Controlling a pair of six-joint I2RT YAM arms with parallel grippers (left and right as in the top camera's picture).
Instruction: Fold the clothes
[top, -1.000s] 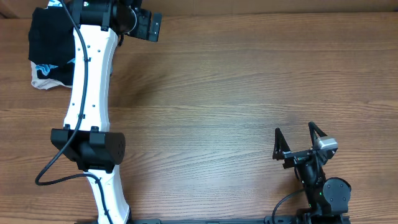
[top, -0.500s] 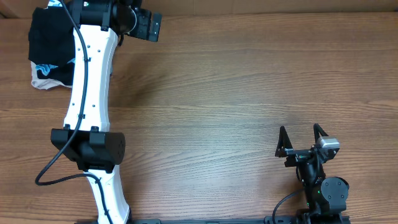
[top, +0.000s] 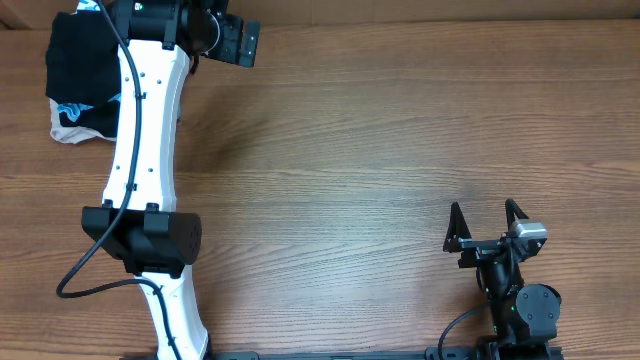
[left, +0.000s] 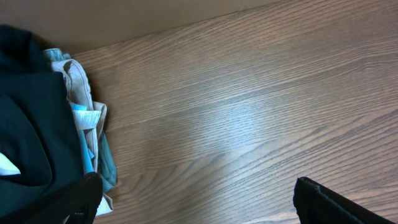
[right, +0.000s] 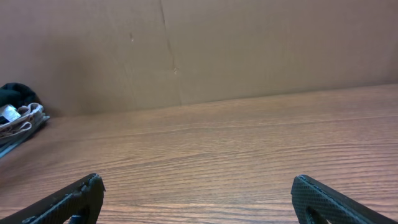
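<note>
The black garment (top: 75, 60) lies bunched on top of a pile at the table's back left corner. It fills the left edge of the left wrist view (left: 31, 124), with a bit of white print at its lower edge. My left gripper (left: 199, 190) is open and empty, its left finger just over the pile's edge and its right finger over bare wood. My right gripper (top: 483, 212) is open and empty near the front right, far from the pile. In the right wrist view (right: 196, 183) it faces bare table, and the pile shows small at the far left (right: 15, 93).
A light-blue top (left: 84, 130) and a beige garment (left: 78, 74) lie under the black one, also showing in the overhead view (top: 70, 128). A brown cardboard wall (right: 199, 50) runs along the table's back edge. My left arm (top: 145, 150) stretches across the left side.
My right gripper shifted slightly to the right about a second ago and has since stayed still. The left arm and the pile have not moved.
</note>
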